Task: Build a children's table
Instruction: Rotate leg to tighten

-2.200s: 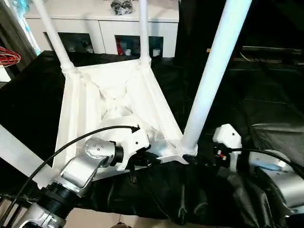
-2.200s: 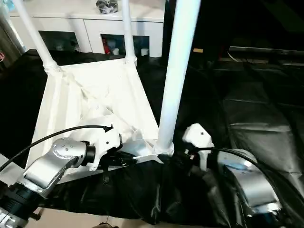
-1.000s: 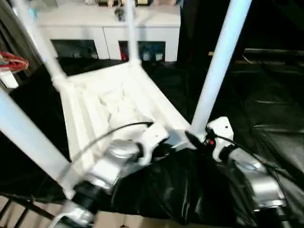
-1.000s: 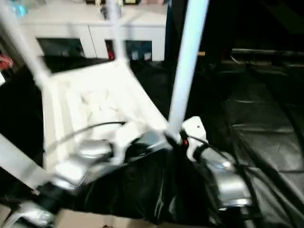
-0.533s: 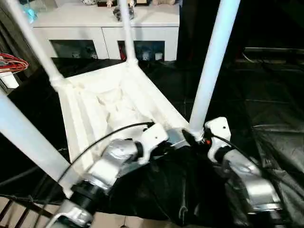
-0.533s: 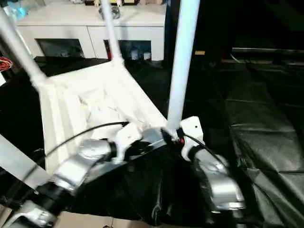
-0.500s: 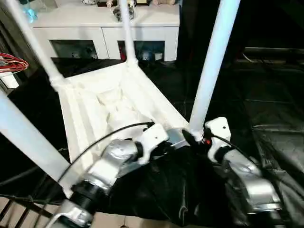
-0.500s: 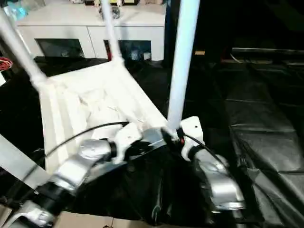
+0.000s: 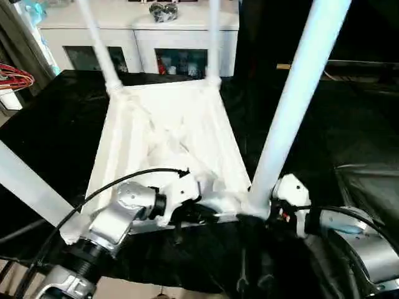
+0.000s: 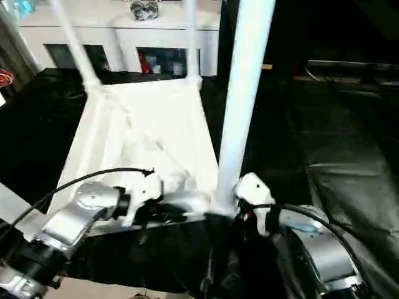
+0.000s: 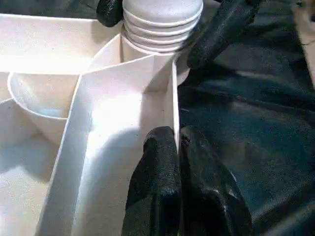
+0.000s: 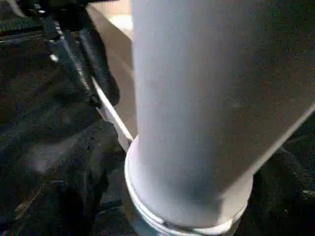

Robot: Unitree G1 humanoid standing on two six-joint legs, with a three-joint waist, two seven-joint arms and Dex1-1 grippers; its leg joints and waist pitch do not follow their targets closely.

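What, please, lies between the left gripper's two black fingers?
In the left wrist view, the left gripper pinches the thin white plastic rim wall of the upturned table.

Near leg (image 9: 293, 106) cut off by the head view's top edge; right gripper (image 9: 265, 215) largely hidden behind its base, grip indeterminate.

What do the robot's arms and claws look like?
Each forearm is a shiny silver tube: left arm, right arm. A white plastic housing sits at each wrist, and the right one shows a small red spot. Thin black cables loop over both arms. The left claw has two chunky black fingers with a rough, rubbery look.
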